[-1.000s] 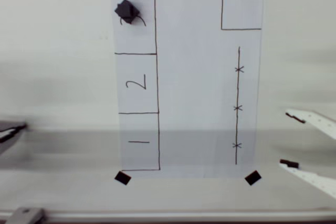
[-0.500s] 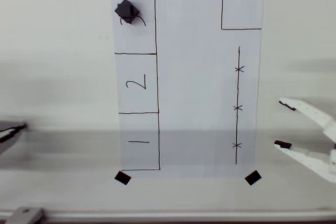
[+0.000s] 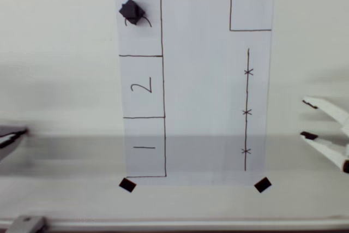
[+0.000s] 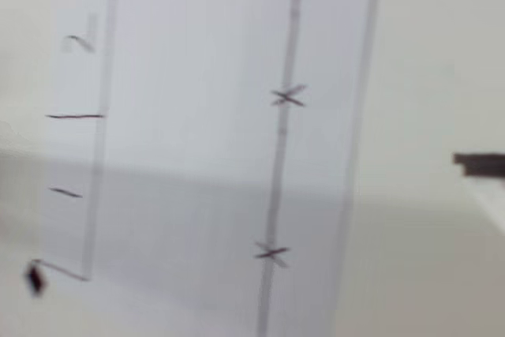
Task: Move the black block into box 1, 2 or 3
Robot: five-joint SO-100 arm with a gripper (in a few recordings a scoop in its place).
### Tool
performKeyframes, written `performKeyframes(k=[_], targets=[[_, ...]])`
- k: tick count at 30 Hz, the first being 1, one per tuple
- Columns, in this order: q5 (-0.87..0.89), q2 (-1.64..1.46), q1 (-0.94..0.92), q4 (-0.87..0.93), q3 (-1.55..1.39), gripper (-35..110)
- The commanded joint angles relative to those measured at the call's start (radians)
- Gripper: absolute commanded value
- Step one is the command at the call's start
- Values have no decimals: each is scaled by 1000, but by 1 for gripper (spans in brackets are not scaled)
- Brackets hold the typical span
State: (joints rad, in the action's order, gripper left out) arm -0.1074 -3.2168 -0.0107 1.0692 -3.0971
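Observation:
The black block [image 3: 132,11] is a small dark cube resting inside the top pen-drawn box [image 3: 143,41] on the left side of the paper in the overhead view. It covers most of that box's numeral; only a curved stroke shows beneath it. My gripper [image 3: 308,119] reaches in from the right edge, far from the block, just off the paper's right side. Its white fingers with dark tips are spread, and nothing is between them. In the blurred wrist view one dark fingertip [image 4: 478,165] shows at the right.
Below the block's box lie box 2 [image 3: 142,87] and box 1 [image 3: 144,147]. An unnumbered box [image 3: 251,5] fills the paper's top right, above a pen line with three crosses [image 3: 246,112]. Black tape squares [image 3: 262,184] pin the corners. A grey object [image 3: 11,136] juts in at the left.
The gripper shifted left, then drew back right and upward in the picture, its fingers narrowing somewhat. The block has not moved.

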Motion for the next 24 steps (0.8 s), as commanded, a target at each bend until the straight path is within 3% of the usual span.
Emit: performKeyframes(k=[1,10,14,24], targets=[[-12,-14,-11,140,-9,21],[92,-15,-11,273,-9,20],[121,-15,-3,270,-9,0],[132,-15,-3,267,-9,0]])
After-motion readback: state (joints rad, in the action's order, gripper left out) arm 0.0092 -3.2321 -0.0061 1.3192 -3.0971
